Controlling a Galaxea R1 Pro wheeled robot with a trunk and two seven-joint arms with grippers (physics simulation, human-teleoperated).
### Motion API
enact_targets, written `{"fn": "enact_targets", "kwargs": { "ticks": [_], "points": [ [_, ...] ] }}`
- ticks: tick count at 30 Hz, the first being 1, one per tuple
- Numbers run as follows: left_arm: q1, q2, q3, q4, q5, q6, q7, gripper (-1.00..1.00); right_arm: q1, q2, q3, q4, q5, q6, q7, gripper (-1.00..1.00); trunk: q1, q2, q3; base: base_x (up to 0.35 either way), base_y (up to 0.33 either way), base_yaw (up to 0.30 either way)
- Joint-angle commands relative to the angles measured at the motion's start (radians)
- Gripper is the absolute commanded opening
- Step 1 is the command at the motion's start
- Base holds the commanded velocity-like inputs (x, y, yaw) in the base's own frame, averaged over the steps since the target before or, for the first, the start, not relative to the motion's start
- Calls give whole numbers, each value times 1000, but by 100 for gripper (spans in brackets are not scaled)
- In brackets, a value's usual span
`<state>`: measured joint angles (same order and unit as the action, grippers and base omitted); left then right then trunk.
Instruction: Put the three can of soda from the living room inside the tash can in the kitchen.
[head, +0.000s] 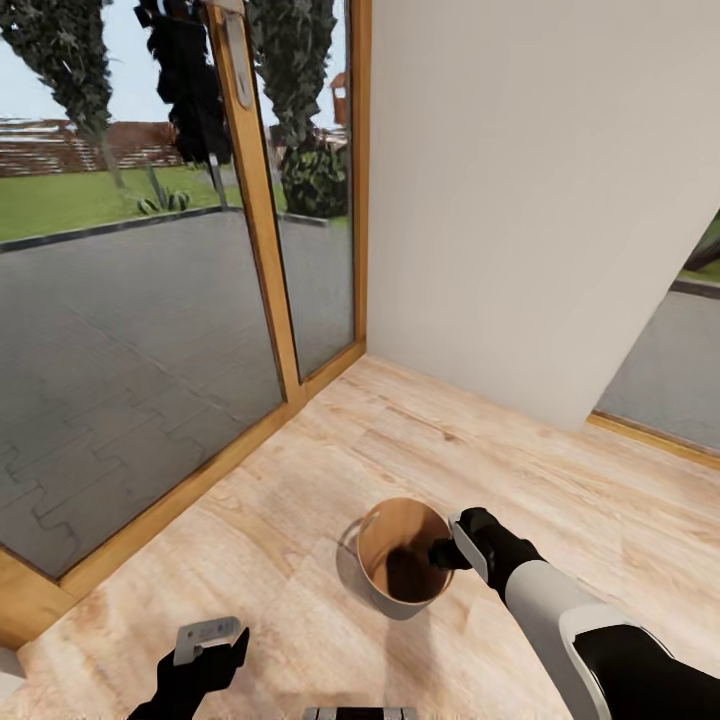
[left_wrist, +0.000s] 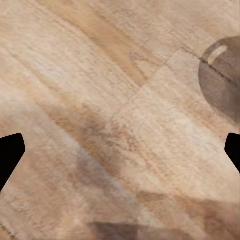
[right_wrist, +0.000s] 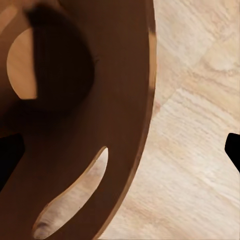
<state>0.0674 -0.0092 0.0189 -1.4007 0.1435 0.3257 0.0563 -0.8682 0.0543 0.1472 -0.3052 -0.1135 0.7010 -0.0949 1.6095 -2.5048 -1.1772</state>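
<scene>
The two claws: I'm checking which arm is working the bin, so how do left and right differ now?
The right claw sits at the rim of the trash can, one finger over its brown inside; the left claw hangs low over bare plank floor, apart from the bin. The right arm reaches forward; the left stays near the body. Both are black, and neither holds a can.

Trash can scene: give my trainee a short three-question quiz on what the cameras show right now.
1. True or false: the right end effector is at the rim of the trash can.
2. The trash can stands on: A) glass table B) plank floor C) sofa.
3. Fill in: seen from the head, the left end effector hangs over the ____, apart from the can.

Key: 1 true; 2 B; 3 floor.
</scene>
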Motion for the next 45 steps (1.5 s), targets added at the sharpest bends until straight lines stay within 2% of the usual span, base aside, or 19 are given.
{"fn": "enact_targets", "kwargs": {
  "ticks": [1,5,9,45],
  "points": [
    [0,0,0,-10,0,5,0,100,0,0,0,0,0,0,0,100,0,0,-4,0,0,0],
    [-1,0,0,-55,-1,45,0,100,0,0,0,0,0,0,0,100,2,-1,-19,0,0,0],
    [1,0,-1,-70,-1,61,0,100,0,-1,0,0,0,0,0,100,2,-1,-19,0,0,0],
    [3,0,-8,-73,-1,64,0,100,0,-1,0,0,0,-2,0,100,2,-1,-19,0,0,0]
  ]
}}
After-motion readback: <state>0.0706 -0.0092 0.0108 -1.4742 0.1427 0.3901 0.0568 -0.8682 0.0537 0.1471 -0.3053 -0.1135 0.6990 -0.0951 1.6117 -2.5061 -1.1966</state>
